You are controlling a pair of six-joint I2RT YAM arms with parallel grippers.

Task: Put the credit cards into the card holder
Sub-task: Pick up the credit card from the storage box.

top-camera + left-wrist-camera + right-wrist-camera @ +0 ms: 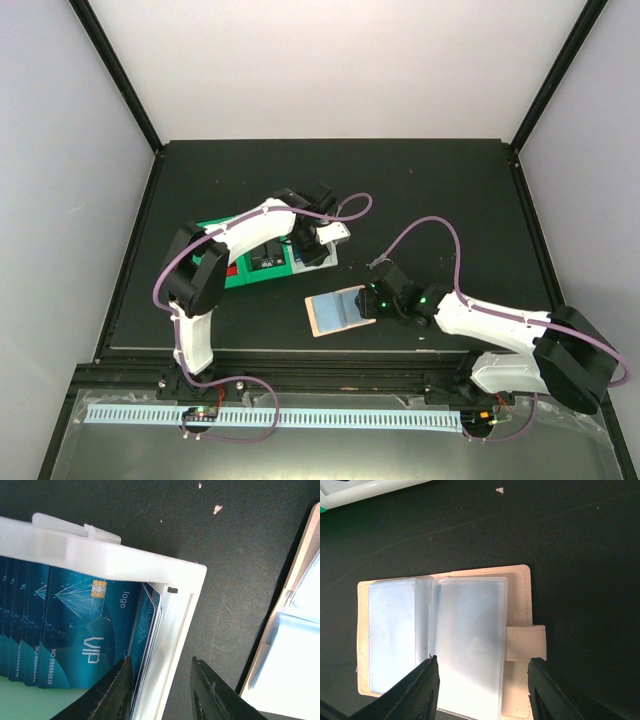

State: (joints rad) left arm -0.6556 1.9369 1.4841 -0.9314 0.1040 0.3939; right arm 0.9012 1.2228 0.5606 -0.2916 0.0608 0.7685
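Observation:
Several blue credit cards [75, 630] stand packed on edge in a white bin [175, 615]. My left gripper [161, 662] is open over the bin's right end. One finger is inside against the last cards. The other finger is outside over the dark table, so the bin wall and the last card edges lie between the jaws. From above, the left gripper [318, 250] sits at the bins. The tan card holder [517, 595] lies open on the table with its clear sleeves [470, 630] showing. My right gripper [482, 662] hangs open above its near edge, holding nothing.
A green bin [232, 262] with dark items adjoins the white bin on its left. The card holder [335, 312] lies just right of and nearer than the bins. Its strap tab [526, 642] sticks out to the right. Purple cables loop above both arms.

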